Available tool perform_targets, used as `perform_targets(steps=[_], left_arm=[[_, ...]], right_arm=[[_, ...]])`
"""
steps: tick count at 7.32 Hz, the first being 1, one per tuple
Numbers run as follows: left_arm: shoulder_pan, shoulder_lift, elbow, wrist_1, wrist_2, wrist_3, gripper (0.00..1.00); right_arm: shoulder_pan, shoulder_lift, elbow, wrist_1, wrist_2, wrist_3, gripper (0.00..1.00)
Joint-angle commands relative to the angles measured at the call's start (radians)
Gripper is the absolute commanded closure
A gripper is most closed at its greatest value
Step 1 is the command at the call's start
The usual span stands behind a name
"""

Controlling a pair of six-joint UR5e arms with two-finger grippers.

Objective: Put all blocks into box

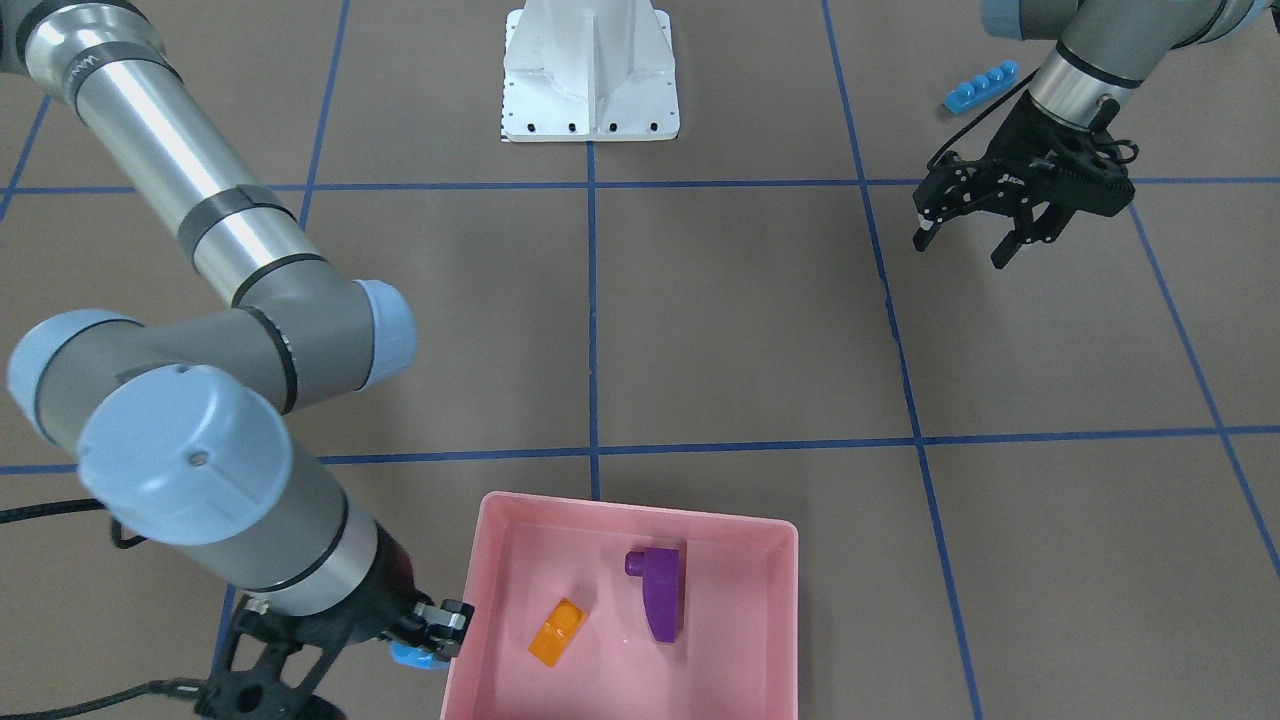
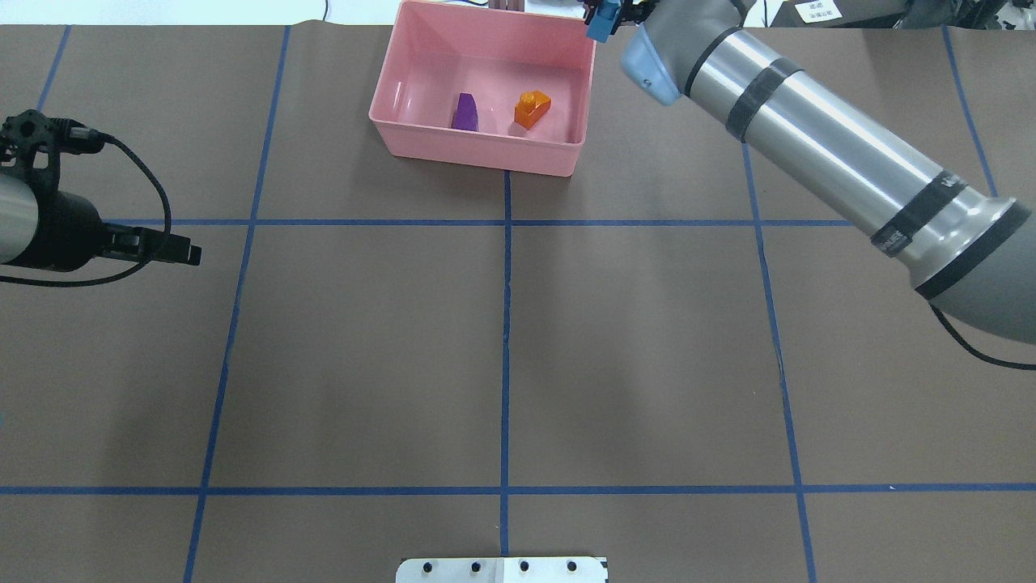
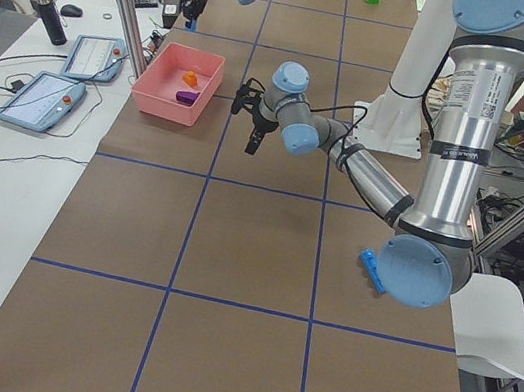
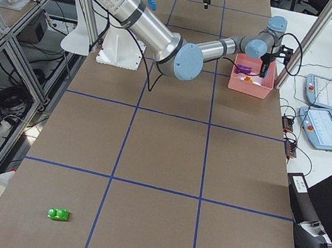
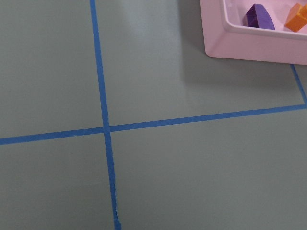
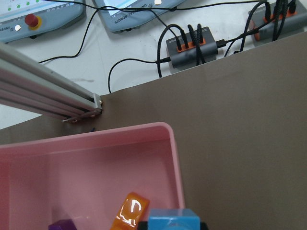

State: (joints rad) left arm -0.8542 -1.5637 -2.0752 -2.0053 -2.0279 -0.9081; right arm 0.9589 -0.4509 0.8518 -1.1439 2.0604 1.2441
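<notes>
Left gripper (image 1: pixel 960 248) hangs above the table (image 2: pixel 364 340) on the robot's left side, jaws spread wide with nothing between them. Its wrist camera looks down on bare brown surface, blue tape lines and one corner of the box.

Long blue bar (image 1: pixel 980 87) lies flat on the table behind that gripper, toward the robot's side, studs up. It is well apart from the box.

Box (image 2: pixel 477 158) sits at the far edge of the table, near the middle line. Two bricks are inside. Purple brick (image 2: pixel 464 112) rests on the floor left of centre. Orange brick (image 2: pixel 532 108) rests just beside it to the right, not touching it. Both stand clear of the walls.

Right gripper (image 2: pixel 601 24) is reached out long across the table to the box's far right corner, fingers clamped on the small blue brick (image 6: pixel 173 221). The overhead view puts the brick just outside the right wall. From the wrist camera it lines up with that wall's rim, the orange brick showing beside it. Height above the rim: cannot tell.

Green brick (image 4: pixel 58 214) lies alone at the table's far right end, well apart from box and both arms.
</notes>
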Motion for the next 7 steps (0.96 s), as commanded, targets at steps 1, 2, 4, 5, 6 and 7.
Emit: perform_targets(steps=[1,2,4,5,6,7], left_arm=[[0.066,0.13,-0.026,-0.001,0.005,0.131,0.01],[0.078,0.216,-0.029,-0.001,0.005,0.275,0.01],[0.241,0.35,-0.054,-0.003,0.017,0.308,0.0],[0.339,0.407,-0.066,-0.003,0.061,0.308,0.0],[0.479,0.478,-0.081,-0.003,0.168,0.31,0.0],[0.623,0.528,-0.097,-0.006,0.237,0.302,0.0]], right_arm=[[-0.106,0.031,-0.023,0.048,-0.134,0.089,1.0],[-0.127,0.031,-0.043,0.079,-0.15,0.119,0.19],[-0.164,0.027,-0.03,0.081,-0.178,0.123,0.0],[-0.157,0.018,0.022,0.075,-0.165,0.126,0.0],[-0.123,-0.005,0.068,0.056,-0.092,0.124,0.0],[-0.071,-0.032,0.144,-0.014,-0.007,0.112,0.0]])
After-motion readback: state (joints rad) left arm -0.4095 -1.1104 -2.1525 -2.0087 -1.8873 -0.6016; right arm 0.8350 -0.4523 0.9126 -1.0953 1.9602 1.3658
